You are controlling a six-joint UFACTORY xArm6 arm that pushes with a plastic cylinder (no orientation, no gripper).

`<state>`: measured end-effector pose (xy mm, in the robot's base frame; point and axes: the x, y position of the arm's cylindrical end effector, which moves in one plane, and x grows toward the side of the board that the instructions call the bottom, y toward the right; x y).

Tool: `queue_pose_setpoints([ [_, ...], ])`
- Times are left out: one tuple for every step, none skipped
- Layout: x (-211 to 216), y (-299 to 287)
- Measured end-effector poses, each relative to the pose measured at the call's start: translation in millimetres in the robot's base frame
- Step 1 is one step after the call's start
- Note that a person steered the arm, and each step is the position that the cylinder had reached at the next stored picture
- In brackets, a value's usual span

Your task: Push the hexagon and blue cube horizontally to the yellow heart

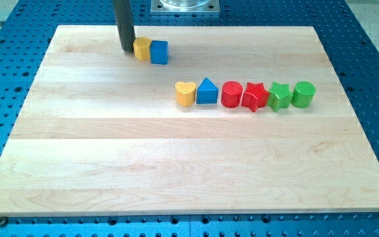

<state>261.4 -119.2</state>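
A yellow hexagon (142, 48) and a blue cube (159, 52) sit touching each other near the view's top left of the wooden board (110, 164), the cube on the hexagon's right. My tip (126, 49) rests just left of the hexagon, touching or nearly touching it. The yellow heart (185, 93) lies lower and to the right, at the left end of a row of blocks.
Right of the heart, in one row: a blue triangle (206, 91), a red cylinder (231, 94), a red star (254, 97), a green star (279, 96) and a green cylinder (303, 94). A metal mount (185, 6) sits past the board's top edge.
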Motion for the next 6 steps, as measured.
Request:
queue_pose_setpoints([
  [-6.7,17.3],
  [-17.5,60.3],
  [-0.7,94.6],
  [36.0,72.7],
  [60.6,33.0],
  [74.6,6.9],
])
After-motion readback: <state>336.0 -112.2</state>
